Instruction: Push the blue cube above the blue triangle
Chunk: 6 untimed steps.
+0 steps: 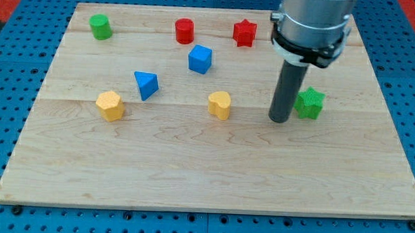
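Note:
The blue cube (200, 58) sits on the wooden board in the upper middle of the view. The blue triangle (146, 84) lies to its lower left, about a block's width apart. My tip (279, 120) rests on the board at the view's right, far to the right of and below the blue cube. It stands just left of a green star (310, 103) and right of a yellow block (220, 104).
A green cylinder (100, 26) is at the top left, a red cylinder (184, 30) and a red star (245, 32) along the top. A yellow hexagon (110, 104) lies at the left. The wooden board (205, 172) sits on a blue pegboard.

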Each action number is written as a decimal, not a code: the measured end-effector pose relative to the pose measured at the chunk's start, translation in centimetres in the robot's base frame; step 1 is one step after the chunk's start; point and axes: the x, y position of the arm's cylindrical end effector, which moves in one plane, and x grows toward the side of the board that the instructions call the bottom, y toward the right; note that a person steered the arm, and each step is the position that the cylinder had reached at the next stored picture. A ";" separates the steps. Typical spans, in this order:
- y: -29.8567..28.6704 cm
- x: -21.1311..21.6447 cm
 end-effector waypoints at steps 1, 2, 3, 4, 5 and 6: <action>-1.9 -2.1; -1.5 -7.0; -5.0 -11.1; -10.4 -11.1; -19.6 -11.2; -18.6 -11.9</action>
